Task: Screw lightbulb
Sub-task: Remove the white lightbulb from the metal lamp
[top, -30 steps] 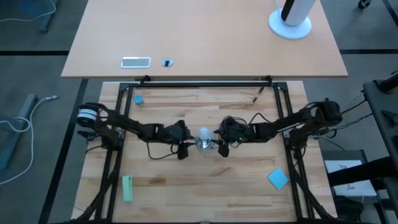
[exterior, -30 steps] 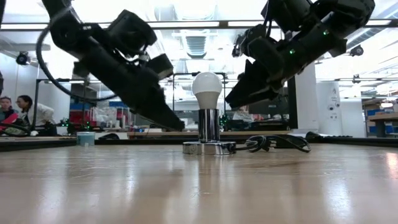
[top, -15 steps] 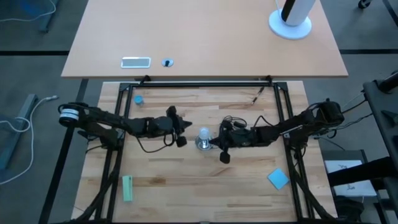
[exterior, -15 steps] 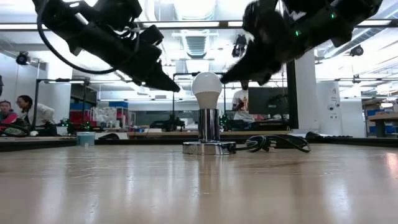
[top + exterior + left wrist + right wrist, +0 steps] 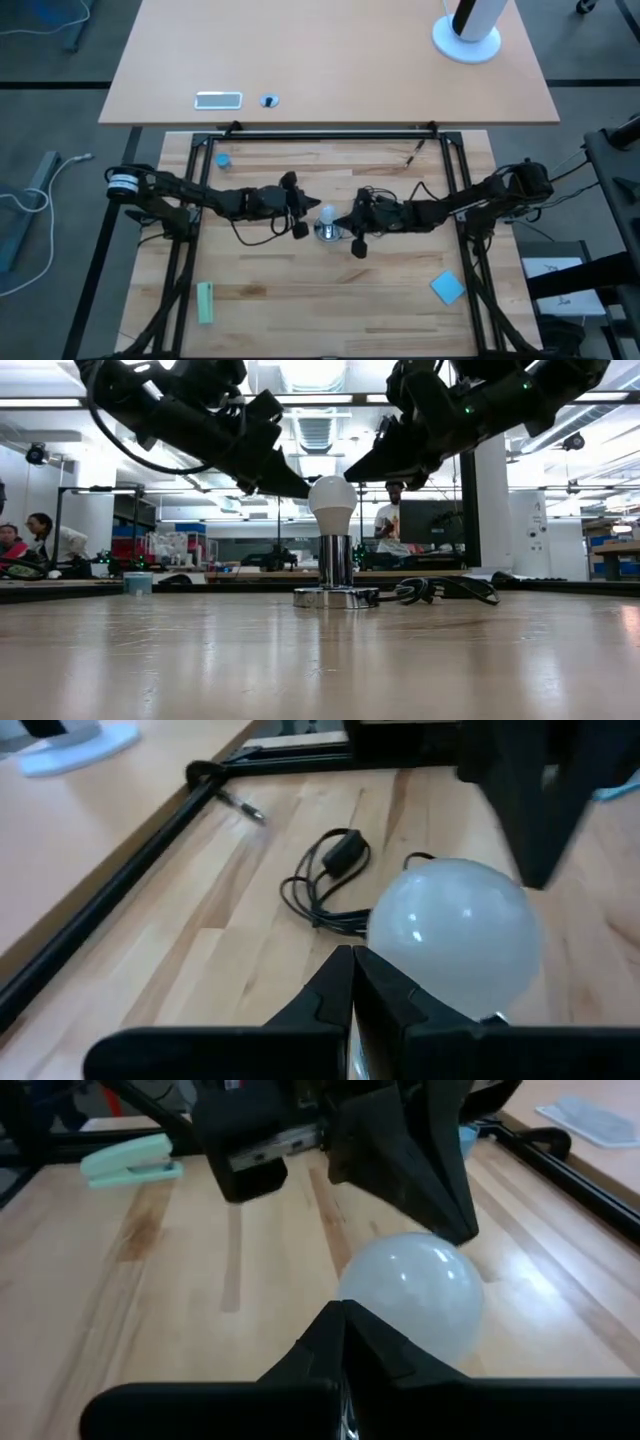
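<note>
At the far left of the high view, the left arm is reaching in toward the middle of the wooden table (image 5: 330, 290). Low in the left part of that frame, a green stapler (image 5: 205, 302) is lying on the wood, well apart from everything else. A small blue thing (image 5: 222, 160) is sitting near the upper left corner of the table.

The left gripper (image 5: 300, 216) is hovering just left of the lightbulb (image 5: 327, 213), with its 2 fingers pressed together and holding nothing. In the left wrist view, the tips are meeting in a point just in front of the round white bulb.

The lightbulb is standing upright in the middle of the frame, seated in the shiny silver socket (image 5: 336, 574). In the low view, its white head is sitting right between the 2 arms, just under their tips.

Right of the bulb, the right gripper (image 5: 343, 219) is pointing at it, and its 2 fingers are also squeezed together with nothing between them. A black cord (image 5: 445, 591) is lying coiled on the table beside the socket. In the lower right of the high view, a blue pad (image 5: 448, 287) is resting on the wood.
</note>
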